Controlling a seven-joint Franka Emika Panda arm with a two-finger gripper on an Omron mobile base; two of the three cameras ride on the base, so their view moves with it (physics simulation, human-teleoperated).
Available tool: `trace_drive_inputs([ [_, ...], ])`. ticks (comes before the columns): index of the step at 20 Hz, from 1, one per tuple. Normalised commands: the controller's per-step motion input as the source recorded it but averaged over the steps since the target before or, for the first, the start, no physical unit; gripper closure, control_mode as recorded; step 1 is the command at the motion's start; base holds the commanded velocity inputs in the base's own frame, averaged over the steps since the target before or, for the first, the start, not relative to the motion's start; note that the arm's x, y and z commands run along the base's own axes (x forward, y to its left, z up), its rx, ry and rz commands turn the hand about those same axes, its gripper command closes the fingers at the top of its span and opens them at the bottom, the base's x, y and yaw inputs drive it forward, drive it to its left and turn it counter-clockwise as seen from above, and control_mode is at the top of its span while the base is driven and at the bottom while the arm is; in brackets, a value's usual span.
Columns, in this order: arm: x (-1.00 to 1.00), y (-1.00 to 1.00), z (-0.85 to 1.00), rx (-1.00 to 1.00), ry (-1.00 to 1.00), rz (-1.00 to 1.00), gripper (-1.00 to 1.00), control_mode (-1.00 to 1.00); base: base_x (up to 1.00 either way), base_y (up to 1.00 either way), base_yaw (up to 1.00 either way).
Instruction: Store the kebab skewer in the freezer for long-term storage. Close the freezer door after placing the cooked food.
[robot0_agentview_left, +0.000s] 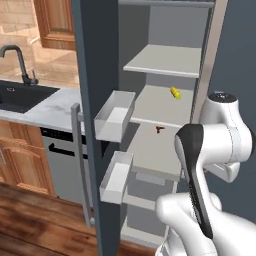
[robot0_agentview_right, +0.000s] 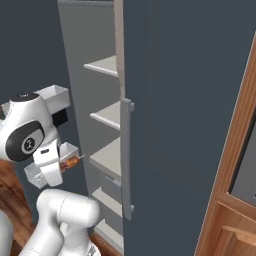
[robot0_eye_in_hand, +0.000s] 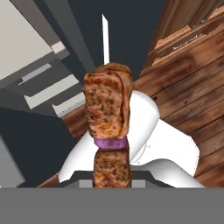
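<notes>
The kebab skewer (robot0_eye_in_hand: 107, 118), brown meat chunks with a purple ring on a pale stick, stands between my gripper's (robot0_eye_in_hand: 112, 176) tips, which are shut on its lower end. In the right base view the kebab skewer (robot0_agentview_right: 71, 162) pokes out beside my arm, just in front of the freezer (robot0_agentview_right: 107, 120). The freezer (robot0_agentview_left: 165, 105) stands wide open with pale shelves. Its freezer door (robot0_agentview_left: 95, 75) is swung out to the left, grey bins (robot0_agentview_left: 115, 116) on its inner side. A small brown bit (robot0_agentview_left: 159, 129) shows by a shelf edge; I cannot tell what it is.
A small yellow item (robot0_agentview_left: 175, 93) lies on a middle shelf. The fridge's right door (robot0_agentview_right: 180, 110) is closed, with its bar handle (robot0_agentview_right: 126, 155). Left of the open door are a counter with a dark sink (robot0_agentview_left: 20, 95), a faucet (robot0_agentview_left: 20, 62) and a dishwasher (robot0_agentview_left: 62, 160). A wooden cabinet (robot0_agentview_right: 235, 190) stands at the right.
</notes>
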Motion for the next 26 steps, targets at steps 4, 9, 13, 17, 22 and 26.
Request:
trace_drive_inputs([
  [4,0.00,0.00,0.00,0.00,0.00,0.00,1.00,1.00,0.43,0.05,0.00],
  [9,0.00,0.00,0.00,0.00,0.00,0.00,1.00,1.00,0.25,0.21,-0.02],
  [13,0.00,0.00,0.00,0.00,0.00,0.00,1.00,1.00,0.18,0.26,-0.03],
  [17,0.00,0.00,0.00,0.00,0.00,0.00,1.00,1.00,0.16,0.19,-0.02],
  [22,0.00,0.00,0.00,0.00,0.00,0.00,1.00,1.00,0.07,0.10,0.00],
  [26,0.00,0.00,0.00,0.00,0.00,0.00,1.00,1.00,0.02,0.01,0.00],
])
